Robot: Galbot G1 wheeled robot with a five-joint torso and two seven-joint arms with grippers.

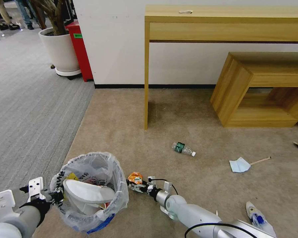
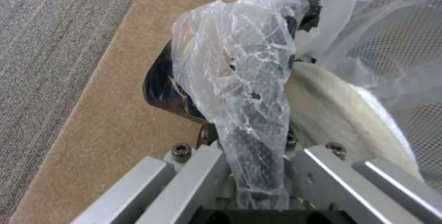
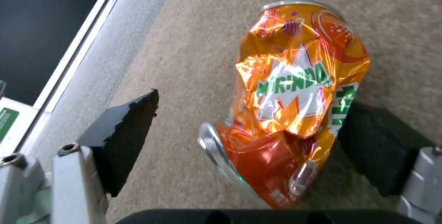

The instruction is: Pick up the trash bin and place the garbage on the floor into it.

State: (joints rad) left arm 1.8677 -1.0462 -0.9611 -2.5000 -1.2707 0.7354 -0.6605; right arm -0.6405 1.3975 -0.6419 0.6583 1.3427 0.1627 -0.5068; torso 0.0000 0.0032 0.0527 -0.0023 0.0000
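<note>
The left pincer (image 1: 58, 196) has its fingertips hidden under the crinkled bag of the trash bin (image 1: 89, 191), and it is shut on the bag at the rim. Inside the bin, a white slipper (image 1: 87, 193) covers the things below it. At 5 o'clock, another slipper (image 1: 260, 219) is partly hidden by the right arm. The table (image 1: 228, 19) is cut off by the picture's edge at 2 o'clock.

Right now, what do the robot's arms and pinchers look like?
Both arms are smooth silver-grey tubes with rounded joints. The right arm trails a thin black cable to its wrist. The left gripper has white bracket plates with holes and a black wrist. The right gripper has silver metal fingers tipped with black wedge-shaped pads.
</note>
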